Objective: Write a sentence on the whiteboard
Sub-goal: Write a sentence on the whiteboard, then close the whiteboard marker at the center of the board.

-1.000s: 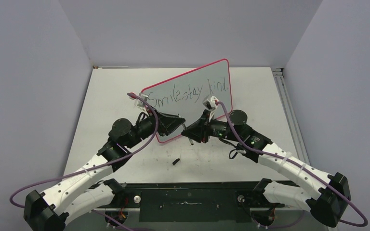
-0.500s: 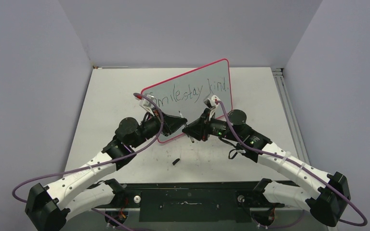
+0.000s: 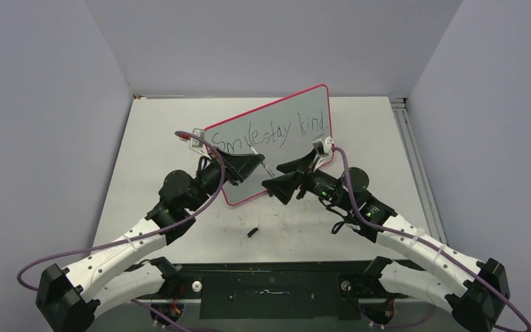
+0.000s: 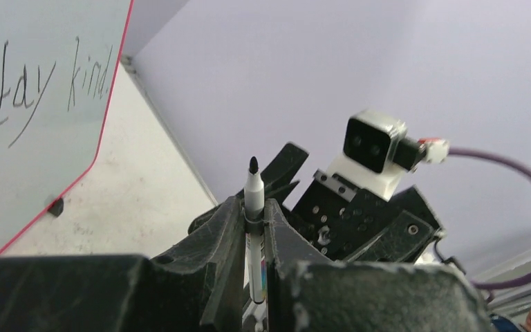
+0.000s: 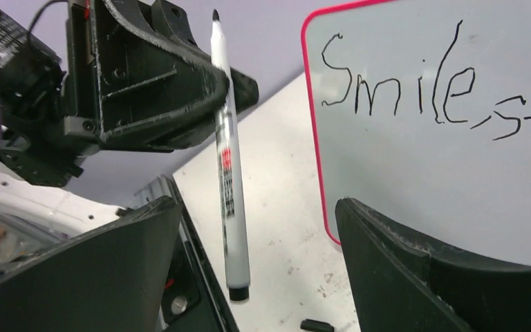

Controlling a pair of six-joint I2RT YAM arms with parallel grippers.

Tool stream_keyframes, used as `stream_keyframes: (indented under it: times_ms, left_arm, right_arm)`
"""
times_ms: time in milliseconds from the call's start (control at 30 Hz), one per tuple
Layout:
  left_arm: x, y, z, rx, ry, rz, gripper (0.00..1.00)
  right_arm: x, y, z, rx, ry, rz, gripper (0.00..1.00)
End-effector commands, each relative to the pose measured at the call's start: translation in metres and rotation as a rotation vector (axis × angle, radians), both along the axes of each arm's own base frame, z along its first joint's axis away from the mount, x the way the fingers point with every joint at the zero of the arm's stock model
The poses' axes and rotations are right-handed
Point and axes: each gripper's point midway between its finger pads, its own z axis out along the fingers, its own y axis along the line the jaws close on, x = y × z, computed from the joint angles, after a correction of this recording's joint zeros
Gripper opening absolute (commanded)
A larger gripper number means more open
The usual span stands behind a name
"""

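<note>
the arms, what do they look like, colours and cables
Left arm and right arm match: white links dotted with small holes, black joints and wrists. A purple cable loops along each. The fingers are matte black wedges with scuffed pale edges. A small white camera box tops each wrist.

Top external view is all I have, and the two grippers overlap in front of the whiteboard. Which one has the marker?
Observer: The left gripper is shut on the marker; its wrist view shows it clamped.
Operator: And the right one?
Observer: The right gripper is open, with one jaw on each side of the marker and apparently clear of it.
Operator: Is it capped?
Observer: No, the bare black tip sticks out past the left gripper's jaws.
</note>
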Motion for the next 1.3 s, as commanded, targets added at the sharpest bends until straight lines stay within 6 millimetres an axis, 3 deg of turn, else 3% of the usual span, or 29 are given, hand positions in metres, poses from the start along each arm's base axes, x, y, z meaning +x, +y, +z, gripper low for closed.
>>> stream_keyframes:
  times_ms: [0,133,300,733,1100,1267]
  left_arm:
    - [-0.001,0.028,0.068,-0.240,-0.099,0.094,0.00]
    - [0.000,0.047,0.072,-0.349,-0.101,0.159,0.00]
    - [-0.001,0.061,0.071,-0.399,-0.095,0.198,0.00]
    - [0.002,0.055,0.063,-0.426,-0.086,0.181,0.00]
    - [0.003,0.066,0.056,-0.411,-0.095,0.232,0.00]
    - [0.002,0.070,0.059,-0.404,-0.106,0.248,0.00]
  right_arm:
    - [-0.009,-0.013,0.072,0.368,-0.075,-0.026,0.85]
    - [-0.017,-0.026,0.096,0.629,-0.038,-0.004,0.87]
    - [-0.012,-0.023,0.104,0.738,0.018,0.012,0.87]
    - [-0.006,0.020,0.112,0.704,0.102,0.069,0.80]
    - [0.005,0.041,0.108,0.616,0.113,0.070,0.56]
    - [0.009,0.047,0.101,0.593,0.136,0.065,0.53]
